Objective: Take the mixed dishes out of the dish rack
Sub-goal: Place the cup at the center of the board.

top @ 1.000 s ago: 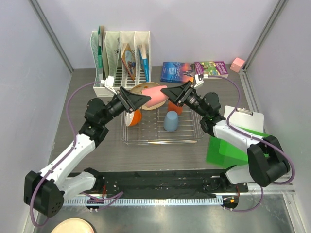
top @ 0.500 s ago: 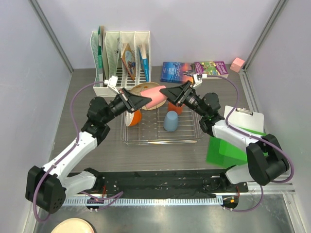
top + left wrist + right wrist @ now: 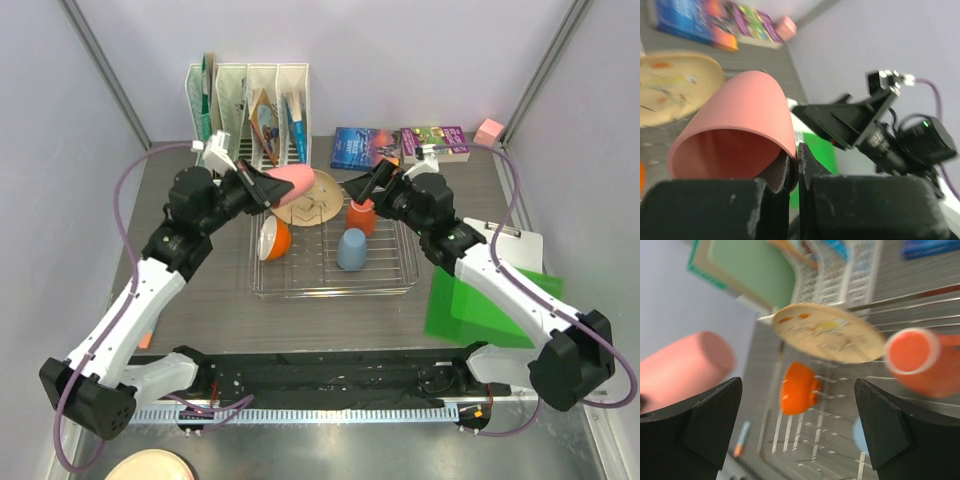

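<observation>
One pink cup (image 3: 740, 107) pinched tight in left gripper (image 3: 795, 160)

Lab: walled robot table (image 3: 220, 310)

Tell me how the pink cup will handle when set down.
The pink cup is probably stiff and light: the left gripper pinches only its rim, yet the mouth looks undistorted. Tapered and round, it would likely roll in a curve if laid sideways.
</observation>
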